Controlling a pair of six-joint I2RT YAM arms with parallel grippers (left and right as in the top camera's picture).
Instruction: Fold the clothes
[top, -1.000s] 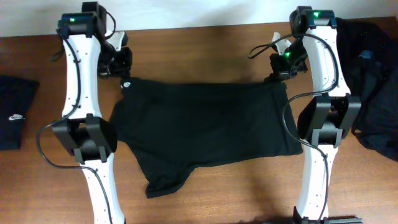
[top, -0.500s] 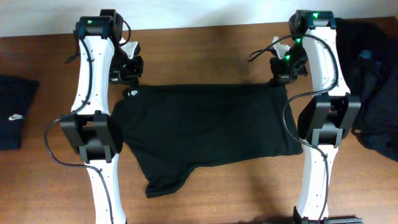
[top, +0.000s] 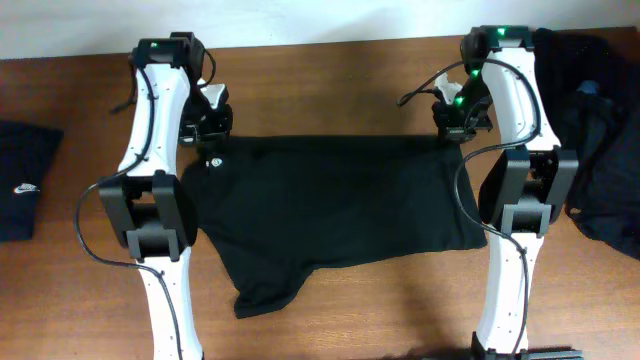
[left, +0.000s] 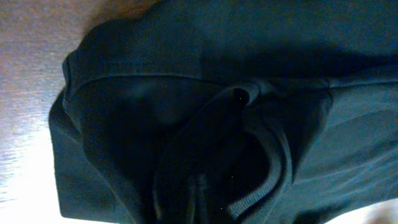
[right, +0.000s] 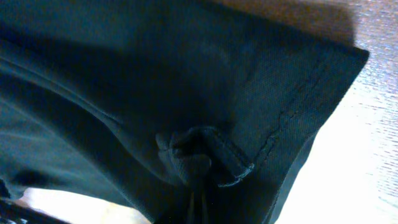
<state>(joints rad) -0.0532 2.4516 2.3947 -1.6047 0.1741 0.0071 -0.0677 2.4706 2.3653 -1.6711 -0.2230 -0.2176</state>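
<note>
While working the black T-shirt (top: 330, 200), expect light, limp knit: drapes, wrinkles and stretches, keeps no shape unsupported, and probably drags on the wooden table (top: 330, 80) rather than sliding clean. Lies spread flat at mid-table between both arms, far edge toward the back wall, one sleeve (top: 265, 295) trailing out at near left. Best taken at hems and corners, pinching all layers together, both corners held level to keep the edge taut.

At far right corner: held by the right gripper (top: 455, 125), clenched on a puckered bunch of hem in the wrist view.

At far left corner, beside the small white logo (top: 211, 162): sits under the left gripper (top: 212, 125). Cannot tell whether gripping or let go, since the wrist view shows only gathered folds and no fingertips.

Against the frame one second back: shifted inward and toward the near side at the left gripper, logo corner carried along. Barely displaced at the right gripper. Unchanged at sleeve and near hem.

Also on table: folded garment (top: 20, 190) at far left and dark pile (top: 600, 130) at far right, both apart from the grippers.
</note>
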